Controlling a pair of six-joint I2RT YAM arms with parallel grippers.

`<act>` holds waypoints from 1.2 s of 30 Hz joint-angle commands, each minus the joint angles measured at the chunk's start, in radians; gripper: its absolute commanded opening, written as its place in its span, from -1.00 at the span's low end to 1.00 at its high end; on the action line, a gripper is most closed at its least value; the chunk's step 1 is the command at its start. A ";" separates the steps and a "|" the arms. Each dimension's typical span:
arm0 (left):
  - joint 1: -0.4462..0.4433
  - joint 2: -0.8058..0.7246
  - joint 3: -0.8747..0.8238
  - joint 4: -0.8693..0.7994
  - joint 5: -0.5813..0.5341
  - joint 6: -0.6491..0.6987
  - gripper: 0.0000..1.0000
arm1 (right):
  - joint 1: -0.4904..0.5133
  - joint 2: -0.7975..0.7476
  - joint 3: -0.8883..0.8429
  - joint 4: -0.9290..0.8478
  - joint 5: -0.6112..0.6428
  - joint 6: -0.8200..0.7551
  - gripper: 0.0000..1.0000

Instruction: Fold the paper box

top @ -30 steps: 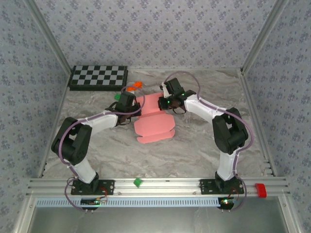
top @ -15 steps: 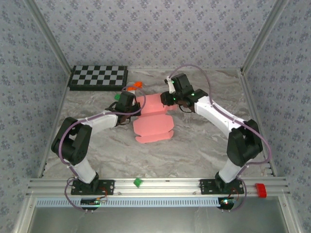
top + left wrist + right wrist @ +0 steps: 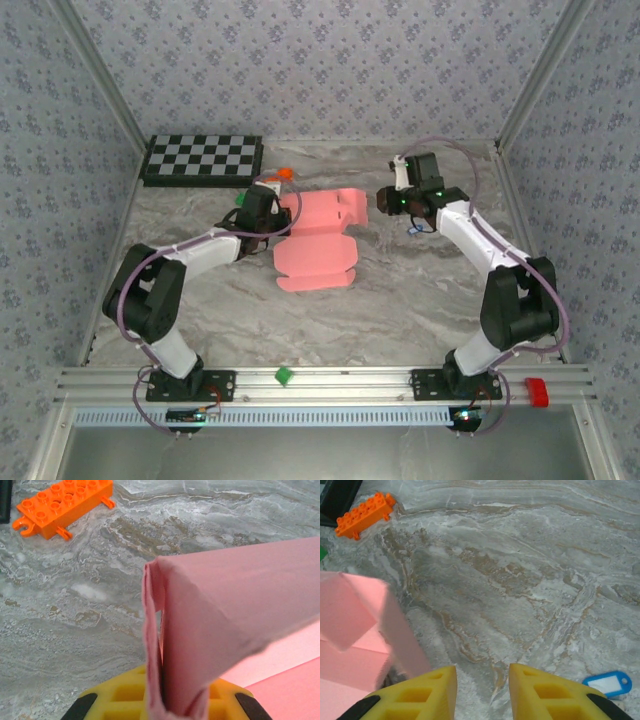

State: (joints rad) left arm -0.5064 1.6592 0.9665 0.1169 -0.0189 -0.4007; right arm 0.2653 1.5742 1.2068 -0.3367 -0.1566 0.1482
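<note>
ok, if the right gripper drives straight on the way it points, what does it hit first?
Most likely the bare table: the right gripper stands open with marble ahead of its gap. The paper box and the blue key tag lie off to either side of that line. Depth is unclear.

Right gripper [image 3: 482,674] — yellow fingers [image 3: 420,695] parted, bare marbled table [image 3: 520,580] in the gap, nothing between them. The paper box [image 3: 350,650] lies right by the finger on the view's left; can't tell if they touch. One pink flap stands up, tilted, and the rest lies flat on the table. Orange block [image 3: 364,514] is well beyond the box, beside the corner of a dark board [image 3: 337,497]. Sliver of green [image 3: 322,553] near it. Blue tag [image 3: 607,684] with a white label lies just beside the other finger.
</note>
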 commanded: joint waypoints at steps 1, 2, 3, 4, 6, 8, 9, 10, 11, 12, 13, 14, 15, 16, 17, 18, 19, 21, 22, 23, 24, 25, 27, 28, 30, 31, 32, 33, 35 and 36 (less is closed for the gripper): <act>-0.006 -0.037 0.001 0.041 0.028 0.015 -0.91 | -0.041 0.026 -0.065 0.104 -0.129 -0.044 -0.32; -0.005 -0.037 0.003 0.043 0.029 0.015 -0.91 | -0.046 0.034 -0.075 0.131 -0.156 -0.056 -0.32; -0.005 -0.037 0.005 0.042 0.032 0.014 -0.91 | -0.046 0.039 -0.079 0.146 -0.170 -0.065 -0.31; -0.005 -0.038 0.006 0.043 0.037 0.014 -0.91 | -0.047 0.050 -0.079 0.154 -0.186 -0.073 -0.30; -0.006 -0.037 0.006 0.049 0.046 0.012 -0.91 | -0.046 0.072 -0.073 0.165 -0.221 -0.084 -0.28; -0.006 -0.037 0.006 0.053 0.053 0.010 -0.91 | -0.046 0.090 -0.072 0.183 -0.237 -0.082 -0.28; -0.005 -0.037 0.005 0.056 0.056 0.009 -0.91 | -0.046 0.099 -0.070 0.188 -0.242 -0.084 -0.28; -0.005 -0.037 0.006 0.057 0.057 0.008 -0.91 | -0.045 0.109 -0.067 0.193 -0.253 -0.088 -0.27; -0.005 -0.037 0.007 0.059 0.059 0.008 -0.91 | -0.045 0.120 -0.062 0.194 -0.265 -0.091 -0.28; -0.006 -0.036 0.008 0.058 0.060 0.007 -0.91 | -0.045 0.129 -0.057 0.192 -0.279 -0.095 -0.28; -0.005 -0.036 0.008 0.061 0.061 0.007 -0.91 | -0.042 0.136 -0.051 0.187 -0.298 -0.101 -0.28; -0.004 -0.035 0.008 0.060 0.060 0.005 -0.91 | -0.036 0.141 -0.048 0.187 -0.312 -0.109 -0.28; -0.006 -0.035 0.008 0.061 0.059 0.004 -0.91 | -0.034 0.141 -0.049 0.187 -0.321 -0.115 -0.28; -0.005 -0.034 0.008 0.061 0.059 0.003 -0.91 | -0.027 0.142 -0.048 0.186 -0.334 -0.124 -0.28; -0.006 -0.033 0.008 0.061 0.059 0.003 -0.91 | -0.021 0.140 -0.050 0.189 -0.349 -0.134 -0.28; -0.005 -0.033 0.009 0.062 0.059 0.001 -0.91 | -0.015 0.139 -0.051 0.188 -0.358 -0.142 -0.28; -0.005 -0.031 0.010 0.061 0.058 0.002 -0.91 | -0.010 0.141 -0.052 0.187 -0.371 -0.149 -0.27; -0.006 -0.029 0.011 0.060 0.059 -0.001 -0.91 | 0.000 0.138 -0.052 0.187 -0.385 -0.160 -0.28; -0.005 -0.029 0.009 0.059 0.059 -0.002 -0.91 | 0.005 0.137 -0.052 0.187 -0.392 -0.165 -0.28; -0.005 -0.027 0.010 0.059 0.057 -0.002 -0.91 | 0.010 0.135 -0.053 0.185 -0.394 -0.167 -0.28; -0.004 -0.025 0.010 0.058 0.056 -0.003 -0.91 | 0.015 0.134 -0.053 0.186 -0.395 -0.169 -0.28; -0.006 -0.025 0.010 0.057 0.056 -0.003 -0.91 | 0.019 0.132 -0.054 0.184 -0.396 -0.171 -0.28; -0.005 -0.023 0.010 0.057 0.057 -0.004 -0.91 | 0.024 0.132 -0.055 0.183 -0.401 -0.174 -0.28; -0.005 -0.022 0.011 0.057 0.057 -0.005 -0.91 | 0.027 0.131 -0.054 0.185 -0.405 -0.176 -0.27; -0.005 -0.020 0.011 0.056 0.057 -0.006 -0.91 | 0.034 0.129 -0.053 0.184 -0.415 -0.183 -0.28; -0.006 -0.018 0.010 0.056 0.057 -0.007 -0.91 | 0.037 0.129 -0.052 0.182 -0.416 -0.183 -0.28; -0.005 -0.018 0.010 0.055 0.057 -0.007 -0.92 | 0.040 0.129 -0.048 0.179 -0.418 -0.186 -0.29; -0.006 -0.018 0.010 0.056 0.057 -0.007 -0.92 | 0.042 0.129 -0.047 0.178 -0.421 -0.189 -0.29; -0.007 -0.018 0.008 0.056 0.057 -0.009 -0.92 | 0.046 0.127 -0.044 0.176 -0.425 -0.191 -0.30; -0.006 -0.016 0.010 0.054 0.057 -0.009 -0.92 | 0.047 0.127 -0.043 0.176 -0.430 -0.193 -0.32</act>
State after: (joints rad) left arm -0.5064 1.6569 0.9665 0.1390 0.0143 -0.4011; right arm 0.3042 1.7130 1.1358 -0.1532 -0.5480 -0.0200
